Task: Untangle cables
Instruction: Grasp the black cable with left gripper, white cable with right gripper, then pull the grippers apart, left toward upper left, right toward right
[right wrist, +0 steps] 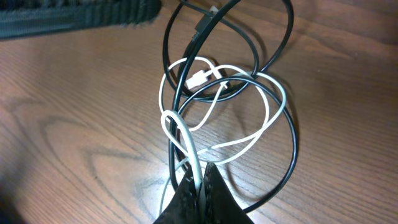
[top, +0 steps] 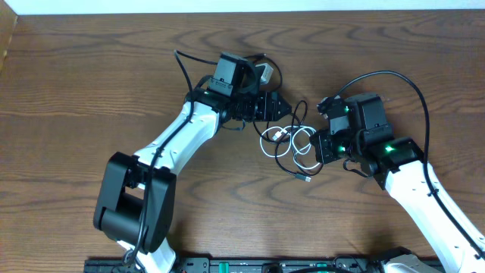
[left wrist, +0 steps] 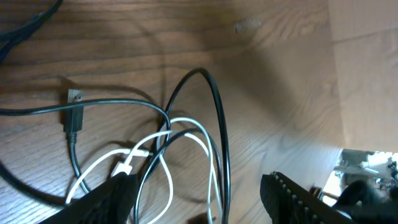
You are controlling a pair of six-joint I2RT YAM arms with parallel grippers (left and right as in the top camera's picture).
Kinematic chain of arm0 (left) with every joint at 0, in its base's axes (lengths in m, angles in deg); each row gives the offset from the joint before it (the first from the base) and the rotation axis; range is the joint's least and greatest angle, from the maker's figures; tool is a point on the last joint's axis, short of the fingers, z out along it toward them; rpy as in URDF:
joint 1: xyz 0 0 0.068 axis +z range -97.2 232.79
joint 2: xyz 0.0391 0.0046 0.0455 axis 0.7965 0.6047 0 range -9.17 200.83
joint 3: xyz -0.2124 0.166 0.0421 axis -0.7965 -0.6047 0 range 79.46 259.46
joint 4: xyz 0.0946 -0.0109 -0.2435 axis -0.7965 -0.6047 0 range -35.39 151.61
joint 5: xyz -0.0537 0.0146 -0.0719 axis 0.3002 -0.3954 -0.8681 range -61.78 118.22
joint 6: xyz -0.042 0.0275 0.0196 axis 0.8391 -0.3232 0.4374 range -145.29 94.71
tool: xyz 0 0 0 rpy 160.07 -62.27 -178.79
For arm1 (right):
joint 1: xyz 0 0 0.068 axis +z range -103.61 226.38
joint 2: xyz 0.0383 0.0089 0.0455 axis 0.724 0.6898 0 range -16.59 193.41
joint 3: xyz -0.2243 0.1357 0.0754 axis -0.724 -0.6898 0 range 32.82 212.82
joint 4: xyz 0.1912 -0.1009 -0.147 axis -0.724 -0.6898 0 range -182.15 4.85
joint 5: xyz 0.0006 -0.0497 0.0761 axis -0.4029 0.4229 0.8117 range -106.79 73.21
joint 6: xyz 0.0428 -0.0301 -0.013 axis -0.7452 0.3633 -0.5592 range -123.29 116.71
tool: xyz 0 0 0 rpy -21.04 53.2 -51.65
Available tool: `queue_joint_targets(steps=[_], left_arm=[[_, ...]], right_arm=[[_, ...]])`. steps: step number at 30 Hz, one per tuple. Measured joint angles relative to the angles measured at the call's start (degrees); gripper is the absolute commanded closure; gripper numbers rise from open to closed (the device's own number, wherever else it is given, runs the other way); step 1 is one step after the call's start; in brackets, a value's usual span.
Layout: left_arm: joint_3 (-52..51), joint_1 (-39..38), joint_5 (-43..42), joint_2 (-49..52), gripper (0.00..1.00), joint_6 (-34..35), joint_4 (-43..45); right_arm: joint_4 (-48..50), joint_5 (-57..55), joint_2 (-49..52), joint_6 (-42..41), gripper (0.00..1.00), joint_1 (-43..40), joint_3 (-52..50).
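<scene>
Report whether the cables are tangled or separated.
Tangled: the white cable and black cables cross in one overlapping bundle of loops; the right gripper pinches its strands.

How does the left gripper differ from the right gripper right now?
The left gripper has its fingers spread wide; the right gripper is pinched shut. The left gripper holds nothing, with the cables lying loose between its fingers, while the right gripper clamps a strand of the white cable. Both sit at the same tangle, on opposite sides of it.
</scene>
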Motion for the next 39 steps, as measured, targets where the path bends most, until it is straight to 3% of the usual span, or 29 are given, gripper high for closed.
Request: queue_joint_targets(steps=[13, 17, 21, 25, 31, 39], left_arm=[[0.0, -4.3, 0.0, 4.2, 0.33, 7.8, 3.9], [0.0, -6.6, 0.8, 4.7, 0.68, 7.3, 2.9], [0.2, -7.4, 4.7, 4.7, 0.92, 5.4, -1.9], [0.2, -5.4, 10.8, 4.7, 0.92, 2.8, -9.9], [0.2, 3.1, 16.0, 1.6, 0.93, -2.4, -18.2], [0.2, 15.1, 18.3, -17.0, 0.92, -5.4, -19.6]], right_arm=[[0.0, 2.5, 0.0, 0.0, 0.99, 0.0, 0.0], [0.0, 2.4, 0.0, 0.0, 0.99, 0.0, 0.0], [-0.8, 0.6, 0.0, 0.0, 0.99, 0.0, 0.0], [-3.7, -6.3, 0.0, -0.2, 0.99, -0.3, 0.0], [-8.4, -27.9, 0.0, -5.3, 0.99, -5.6, 0.0], [-8.9, -42.0, 0.0, -9.9, 0.99, -19.1, 0.0]])
